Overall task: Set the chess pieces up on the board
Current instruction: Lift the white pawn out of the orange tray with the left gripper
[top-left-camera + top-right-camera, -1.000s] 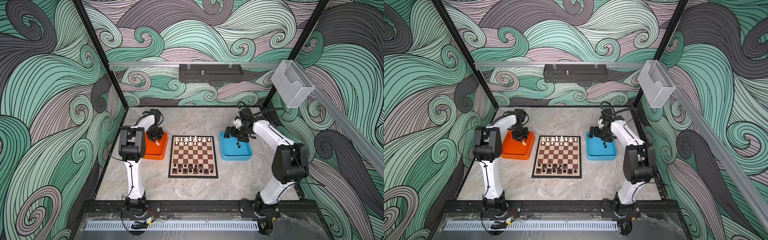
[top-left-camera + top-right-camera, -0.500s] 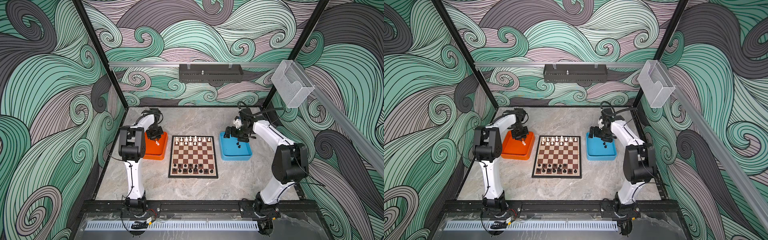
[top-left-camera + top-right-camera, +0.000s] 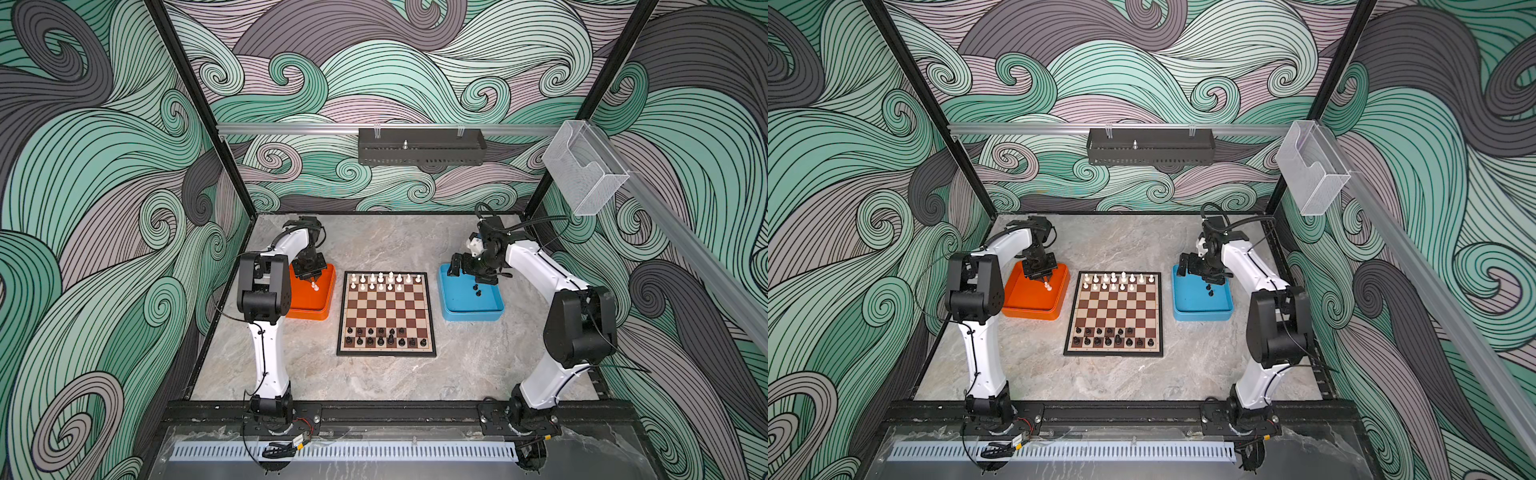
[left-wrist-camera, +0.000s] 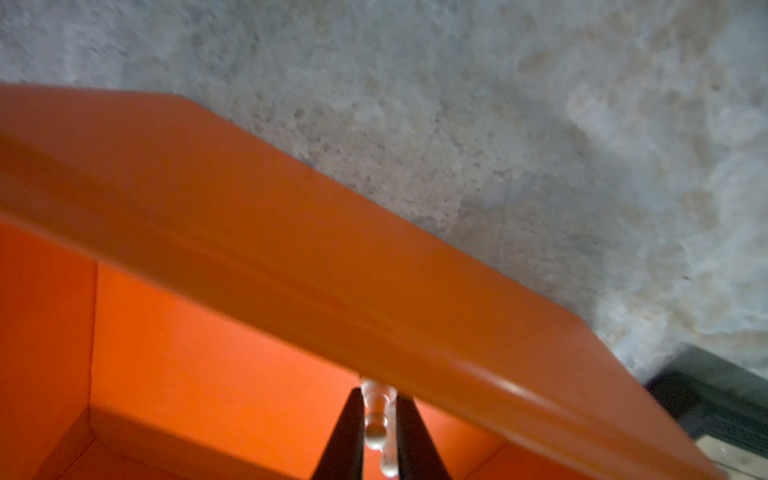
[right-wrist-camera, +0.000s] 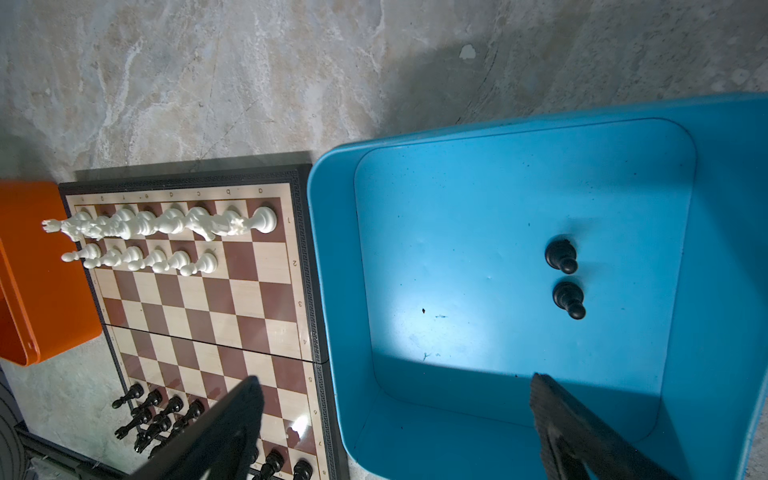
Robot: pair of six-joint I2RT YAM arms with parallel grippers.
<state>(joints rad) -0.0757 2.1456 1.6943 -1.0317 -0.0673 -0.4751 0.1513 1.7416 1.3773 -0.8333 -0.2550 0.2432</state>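
Chess pieces [image 3: 381,286] line both ends of the board [image 3: 386,309]. The left arm [image 3: 264,291] bends down into the orange tray [image 3: 311,303], left fingers [image 4: 349,440] narrow, closing around a white pawn [image 4: 376,424], blurred and partly hidden between them. The right arm [image 3: 540,266] reaches over the blue tray [image 5: 457,249], right fingers [image 5: 573,432] spread wide above two black pawns [image 5: 561,255].

Readable only in the right wrist view, on the cream border of the board [image 5: 216,299]. Along the border facing the far edge of the counter [image 5: 208,83], behind the white chess pieces [image 5: 166,226]: small letters a, b, c, d, e, the further ones too blurred. Along the border beside the blue tray [image 5: 328,257]: numbers 2, 3, 4, 5, 6, 7, turned sideways. In both top views too small to read.
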